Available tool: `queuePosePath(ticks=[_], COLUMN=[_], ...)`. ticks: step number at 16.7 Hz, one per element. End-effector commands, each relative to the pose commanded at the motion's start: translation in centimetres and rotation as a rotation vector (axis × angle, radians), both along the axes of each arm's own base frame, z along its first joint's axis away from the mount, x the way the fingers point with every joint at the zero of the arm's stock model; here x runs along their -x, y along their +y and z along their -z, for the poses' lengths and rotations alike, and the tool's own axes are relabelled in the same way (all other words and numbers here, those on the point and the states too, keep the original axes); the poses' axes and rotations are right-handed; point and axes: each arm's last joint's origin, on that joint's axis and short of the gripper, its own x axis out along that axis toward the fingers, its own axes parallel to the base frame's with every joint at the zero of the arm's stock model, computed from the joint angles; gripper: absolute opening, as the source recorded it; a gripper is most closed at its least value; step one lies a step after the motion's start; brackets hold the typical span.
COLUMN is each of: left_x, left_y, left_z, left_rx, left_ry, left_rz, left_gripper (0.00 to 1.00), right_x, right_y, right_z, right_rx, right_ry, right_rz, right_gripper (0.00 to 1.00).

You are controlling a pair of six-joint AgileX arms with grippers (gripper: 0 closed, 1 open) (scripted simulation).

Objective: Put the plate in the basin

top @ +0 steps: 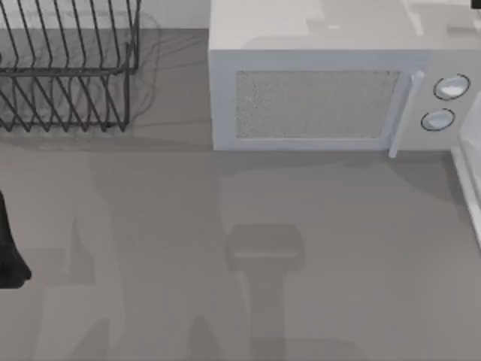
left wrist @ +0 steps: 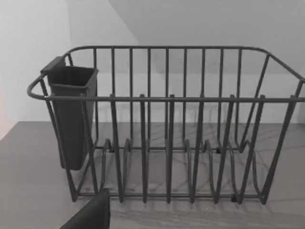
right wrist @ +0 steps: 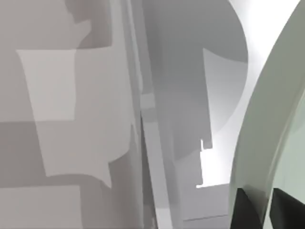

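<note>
At the left edge of the top view a dark part of the left arm (top: 9,252) rests low over the desk (top: 225,301), parked in front of the black wire dish rack (top: 68,68). Its wrist view looks straight at this rack, and I cannot tell how its end effector stands.

In the middle, at the back of the desk, stands the white microwave (top: 331,98). At the right edge of the top view a white straight rim (top: 467,192) comes in; I judge it is the corner of the basin.

The right end effector (right wrist: 263,206) shows in its own wrist view. Its two dark fingertips (right wrist: 247,210) are closed on the edge of the pale green plate (right wrist: 271,109), which stands on edge and curves away from them. Beyond the plate lie white straight walls, probably the basin, so the basin is just under or beside the held plate. The coming move seems to be lowering the plate and letting go.
</note>
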Motion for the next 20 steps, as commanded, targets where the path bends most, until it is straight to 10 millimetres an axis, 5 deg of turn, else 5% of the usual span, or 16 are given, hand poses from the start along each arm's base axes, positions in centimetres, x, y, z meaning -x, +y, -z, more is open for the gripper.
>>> queuePosePath(ticks=[4,10,20], left_x=[0.0,0.0,0.0], left_y=[0.0,0.0,0.0], left_z=[0.0,0.0,0.0], left_rx=[0.0,0.0,0.0], left_ry=[0.0,0.0,0.0], left_rz=[0.0,0.0,0.0], left_gripper=[1.0,1.0,1.0], right_x=[-2.4,-2.7,-2.7], right_y=[-2.5,-2.8,-2.8], right_z=[5.4,6.5,6.5], right_rx=[-0.034,-0.049,-0.049], right_ry=[0.086,0.104,0.104], right_rz=[-0.098,-0.132,-0.132], right_gripper=[0.0,0.0,0.75])
